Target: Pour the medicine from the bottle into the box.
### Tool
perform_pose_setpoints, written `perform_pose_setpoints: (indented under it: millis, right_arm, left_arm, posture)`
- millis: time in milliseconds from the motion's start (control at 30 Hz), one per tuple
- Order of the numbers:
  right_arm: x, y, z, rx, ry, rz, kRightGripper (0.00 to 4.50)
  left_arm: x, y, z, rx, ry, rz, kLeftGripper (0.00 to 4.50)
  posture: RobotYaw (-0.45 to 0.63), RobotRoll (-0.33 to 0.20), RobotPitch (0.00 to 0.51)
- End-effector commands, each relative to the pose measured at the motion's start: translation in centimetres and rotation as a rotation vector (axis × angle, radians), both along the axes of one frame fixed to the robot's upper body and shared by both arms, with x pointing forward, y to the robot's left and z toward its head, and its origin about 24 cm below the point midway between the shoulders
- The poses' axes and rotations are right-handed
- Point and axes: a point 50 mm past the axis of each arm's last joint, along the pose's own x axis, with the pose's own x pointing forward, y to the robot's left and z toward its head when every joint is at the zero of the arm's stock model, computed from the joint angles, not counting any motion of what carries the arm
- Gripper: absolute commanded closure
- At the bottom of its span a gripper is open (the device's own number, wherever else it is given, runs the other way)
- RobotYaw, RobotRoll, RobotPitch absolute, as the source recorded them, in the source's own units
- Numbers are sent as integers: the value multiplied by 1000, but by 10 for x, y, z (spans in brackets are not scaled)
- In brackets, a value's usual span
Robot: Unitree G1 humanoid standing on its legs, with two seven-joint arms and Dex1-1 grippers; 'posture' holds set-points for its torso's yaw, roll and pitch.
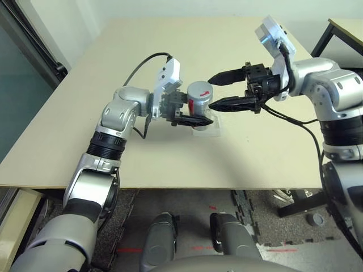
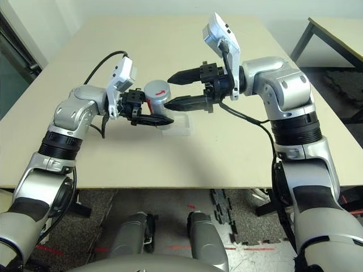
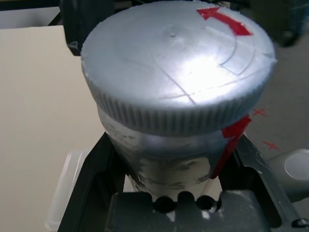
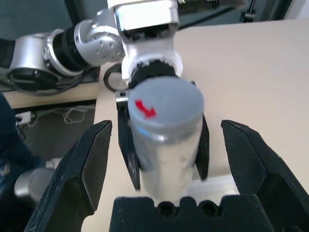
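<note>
While the left gripper (image 1: 190, 119) is clenched on the bottle (image 1: 198, 97), fingers on either side of its body below the cap, the right gripper (image 1: 218, 90) sits w/ its two fingers spread wide, one each side of the grey cap (image 4: 166, 104) but not touching it. Bottle is held above the table (image 1: 85, 130), roughly upright w/ cap end up, red arrow on top visible. Step in hand, I'd judge: uncapping, prep for the pour; cap is on, so nothing can go out yet. Next move prob needs the right fingers to close on the ribbed cap edge, then twist per the arrow while the left keeps the body fixed. The box (image 1: 207, 129), clear plastic, lies on the table just under/beside the bottle; looks empty. Medicine can't be seen, presumably inside the bottle.
</note>
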Motion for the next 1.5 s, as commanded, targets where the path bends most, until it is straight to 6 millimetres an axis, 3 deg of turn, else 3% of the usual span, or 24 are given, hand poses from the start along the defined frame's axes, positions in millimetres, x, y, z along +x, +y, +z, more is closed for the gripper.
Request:
perform_pose_setpoints:
  millis: [33, 733, 1500]
  right_arm:
    - [-2, 10, 0, 12, -11, -10, 0]
    - [7, 32, -2, 49, -63, -84, 0]
    - [13, -26, -7, 40, -39, -256, 0]
  left_arm:
    - [2, 3, -2, -9, 7, 12, 1684]
    - [4, -4, -6, -20, 25, 16, 1684]
    - [-2, 9, -6, -25, 40, 61, 1684]
  posture:
    - [-2, 0, 96]
    - [-7, 0, 99]
    - [0, 0, 98]
